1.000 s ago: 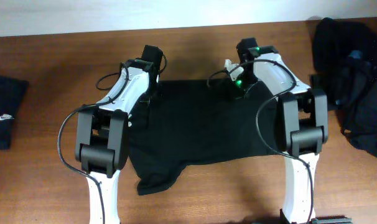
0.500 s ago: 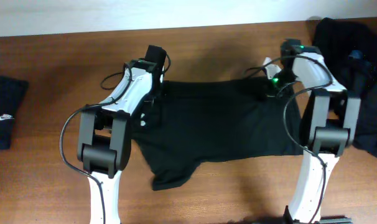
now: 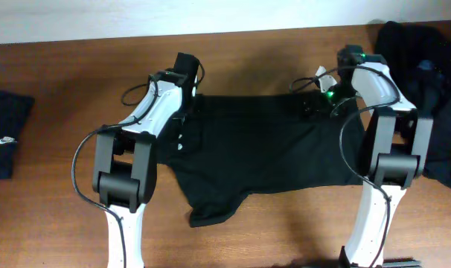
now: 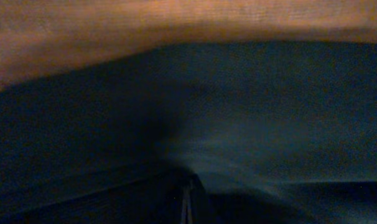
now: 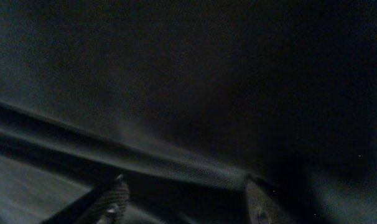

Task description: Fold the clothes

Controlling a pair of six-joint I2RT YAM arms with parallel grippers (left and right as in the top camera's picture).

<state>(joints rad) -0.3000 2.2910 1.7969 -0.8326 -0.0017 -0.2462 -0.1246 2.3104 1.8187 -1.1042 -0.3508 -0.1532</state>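
- On the worktop point(image 3: 62, 216), overhead view: a black T-shirt point(image 3: 263, 149) lies flat mid-table btwn the two arms, long axis left-right. Its far edge runs from the left end effector point(image 3: 187, 110) at the far-left corner to the right end effector point(image 3: 309, 104) near the far-right corner. One sleeve point(image 3: 210, 212) trails off toward near-left.
- Same view: both end effectors sit on that far edge, so the rest of the shirt lies toward the robot from each. Neither arm is clearly nearer. Jaw state isn't readable from up here.
- Same view, at the sides: a folded garment point(image 3: 6, 134) w/ white logo at the left edge, well apart. A loose heap of clothes point(image 3: 426, 89) at the right edge, just beside the right arm. No bins or containers visible.
- Left wrist view: cloth fills most of the frame, w/ a strip of wood along the top. The fabric puckers into a ridge that converges on the jaws at bottom centre. They're pressed together, apparently pinching the shirt's edge, but it's dark, so the pinch is a judgement.
- Right wrist view: v. dark. Two fingertips point(image 5: 117, 194) stand apart at the bottom, a raised fold of shirt crossing just beyond them. Jaws spread, gripping nothing as far as I can tell.
- Judgement: a fold would carry the far edge toward the near one. Only the left corner looks held, so the right prob. needs a grip first.
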